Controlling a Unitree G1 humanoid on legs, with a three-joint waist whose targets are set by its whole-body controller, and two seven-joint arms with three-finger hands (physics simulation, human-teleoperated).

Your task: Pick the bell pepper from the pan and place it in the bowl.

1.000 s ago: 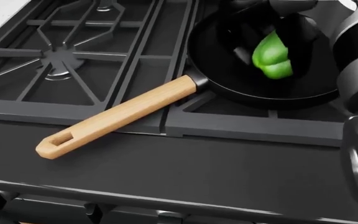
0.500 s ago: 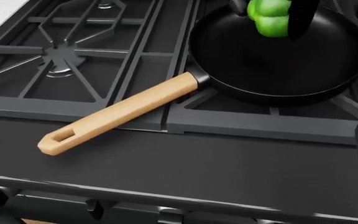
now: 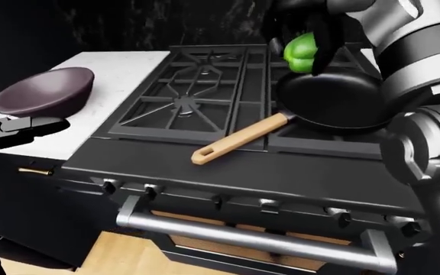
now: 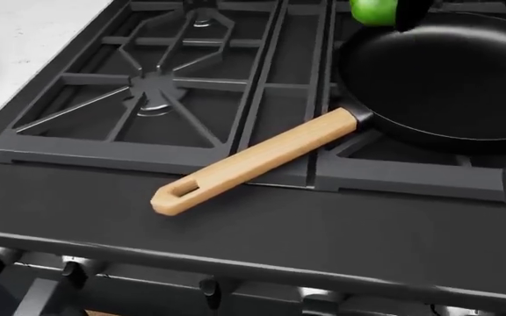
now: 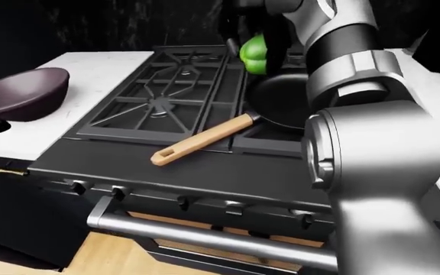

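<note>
A green bell pepper (image 3: 299,50) hangs in the air above the far rim of the black pan (image 3: 335,106), with my right hand (image 3: 305,35) shut on it. The pan sits on the stove's right burner, its wooden handle (image 3: 239,137) pointing down-left. A dark purple bowl (image 3: 44,90) rests on the white counter at the left of the left-eye view. My left hand (image 3: 21,129) hovers flat just below the bowl, fingers open and empty. In the head view only the pepper's lower edge (image 4: 372,11) shows at the top.
The black stove (image 3: 205,97) has raised grates between pan and bowl. The white counter (image 3: 120,66) lies left of the stove. Knobs and a steel oven bar (image 3: 243,238) run along the stove's lower face. My right arm (image 5: 373,154) fills the right side.
My right hand has lifted the pepper out of the pan and carried it up and left. The head camera has shifted, so the pan and handle now sit further right.
</note>
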